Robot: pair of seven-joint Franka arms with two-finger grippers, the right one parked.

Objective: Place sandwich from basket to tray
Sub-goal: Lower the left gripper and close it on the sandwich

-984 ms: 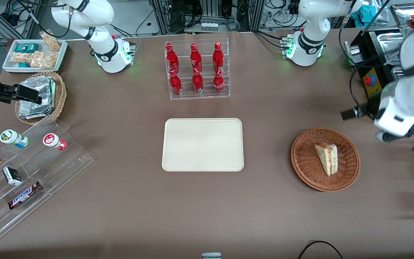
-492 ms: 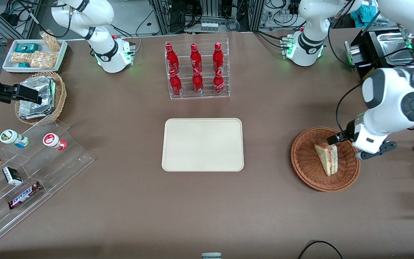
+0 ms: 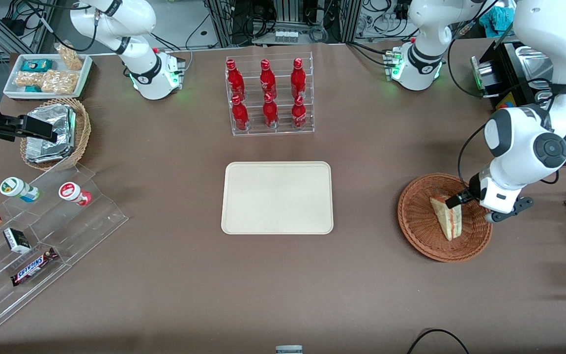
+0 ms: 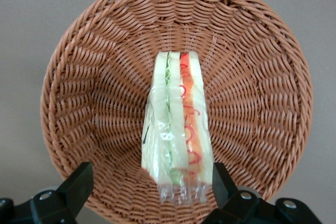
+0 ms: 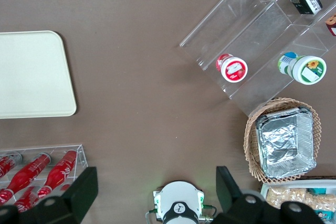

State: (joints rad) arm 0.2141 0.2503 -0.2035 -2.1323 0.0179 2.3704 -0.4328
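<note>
Reaching for the sandwich in the basket; grasp not yet made.

Front view: the sandwich [image 3: 447, 216] lies in the basket [image 3: 418, 228], tool [image 3: 457, 200] at its twelve o'clock end; the tray [image 3: 277, 197] sits bare at mid-desk.
Wrist view: the tool [image 4: 149, 184] is spread wide, fingers [image 4: 79, 184] straddling the sandwich [image 4: 177, 129]. Next, I judge: lower, close on it, lift.

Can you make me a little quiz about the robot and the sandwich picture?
1. True or false: the sandwich already lies on the tray.
2. The tool is: A) open, fingers on either side of the sandwich; B) shut on a bottle; C) over the tray.
3. What does the sandwich lie in?

Key: 1 false. 2 A. 3 The basket.
</note>
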